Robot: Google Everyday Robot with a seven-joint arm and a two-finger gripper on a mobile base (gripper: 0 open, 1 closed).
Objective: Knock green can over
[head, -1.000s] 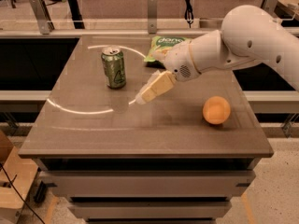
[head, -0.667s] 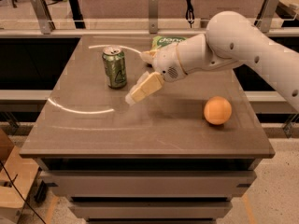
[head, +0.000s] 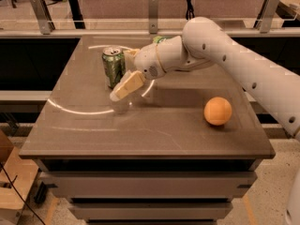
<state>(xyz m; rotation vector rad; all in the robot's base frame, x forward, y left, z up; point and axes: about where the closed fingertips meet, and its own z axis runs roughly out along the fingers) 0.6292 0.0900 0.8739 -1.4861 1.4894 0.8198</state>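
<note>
Smooth white tubular arm [head: 243, 64], bulbous at its joints, dotted with small dark screw holes. Its pale tan gripper [head: 123, 89] sits at ten o'clock from the view's centre.

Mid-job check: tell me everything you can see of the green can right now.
The green can is a small cylinder, metal by its look, with a green body bearing pale markings and a silver pull-tab top. It stands upright, not yet knocked over, on the brown table, toward the far left of the view. The end effector sits low just in front of it and to the right, very close; contact cannot be told.
</note>
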